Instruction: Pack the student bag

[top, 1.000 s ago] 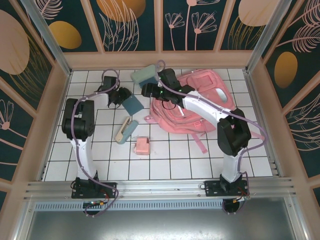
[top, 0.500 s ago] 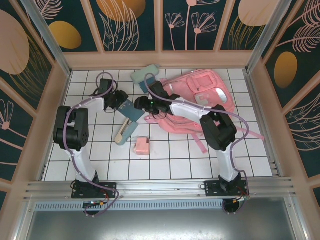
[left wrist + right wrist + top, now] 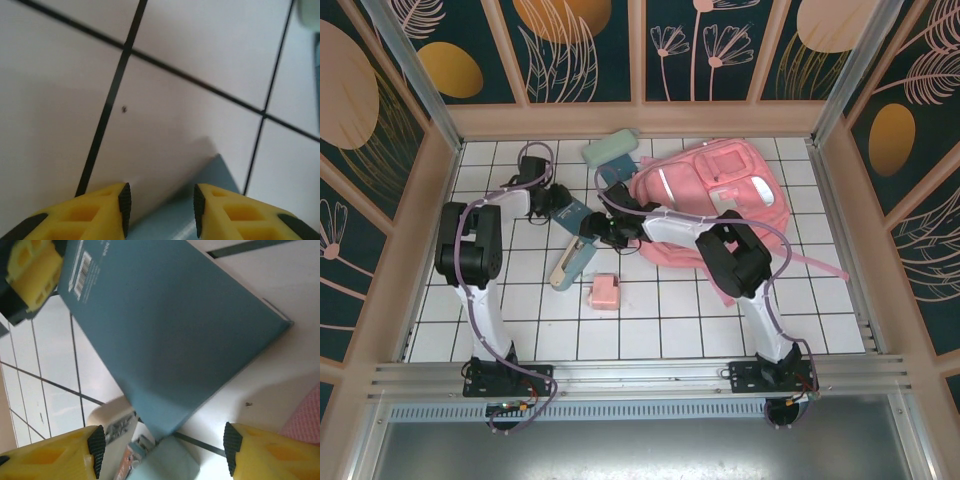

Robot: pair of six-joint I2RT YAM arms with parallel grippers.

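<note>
The student bag (image 3: 720, 200), a big pink backpack, lies flat at the back right of the tiled floor; a strip of its pink fabric (image 3: 306, 421) shows in the right wrist view. A teal book (image 3: 578, 218) lies left of it. My left gripper (image 3: 560, 203) sits at the book's far corner, open, with that book corner (image 3: 170, 220) in the gap between its yellow fingers (image 3: 160, 202). My right gripper (image 3: 599, 229) is open wide and low over the book's near corner (image 3: 165, 325), above a cream and mint pencil case (image 3: 107, 425).
The pencil case (image 3: 570, 262) lies just in front of the book. A small pink box (image 3: 604, 291) sits nearer the front. A pale green case (image 3: 610, 150) lies at the back. A pink strap (image 3: 815, 262) trails right. Wooden walls ring the floor.
My right gripper has swung left, off the bag's edge, and come down at the book. The book has slid slightly toward the pencil case. The left gripper has barely moved.
</note>
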